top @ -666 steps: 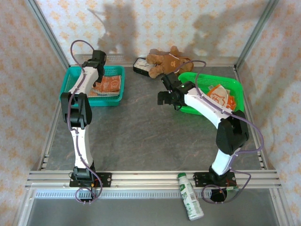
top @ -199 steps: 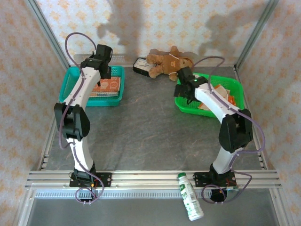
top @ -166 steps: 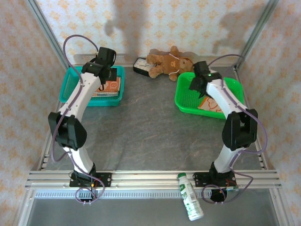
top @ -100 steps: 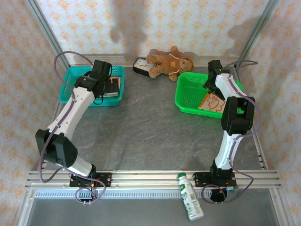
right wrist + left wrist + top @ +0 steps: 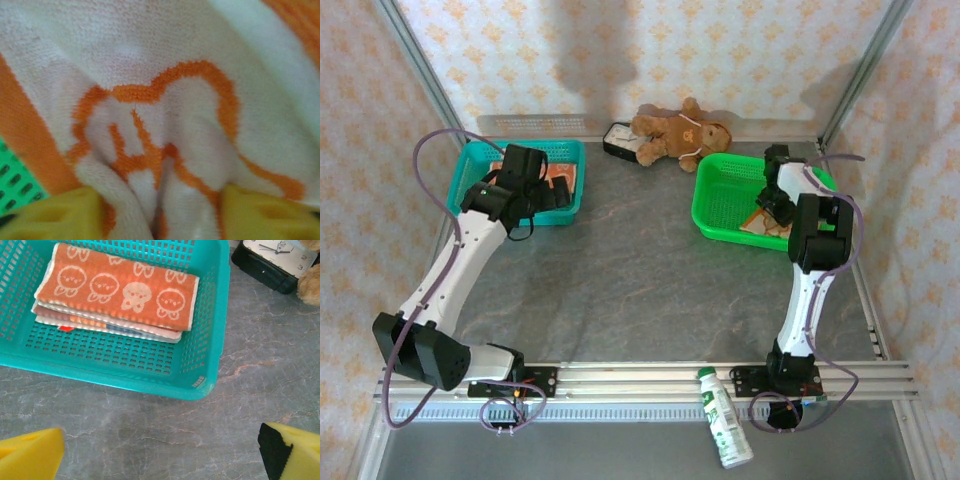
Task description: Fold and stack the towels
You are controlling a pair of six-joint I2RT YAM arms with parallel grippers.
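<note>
A stack of folded towels, its top one orange with white bunny prints, lies in the teal basket. My left gripper hangs open over the bare table just in front of that basket, holding nothing; from above it sits at the basket's near right corner. A white towel with an orange outline print lies in the green basket. My right gripper is pressed down into it, and a raised fold of cloth is pinched between the yellow fingers. In the top view the right gripper is inside the green basket.
A brown teddy bear and a black clock lie at the back between the baskets. A white bottle lies on the front rail. Grey table stretches between the two baskets.
My right gripper dropped into the green basket and closed on the towel. My left arm drew back from over the teal basket toward the near side, its gripper opening.
</note>
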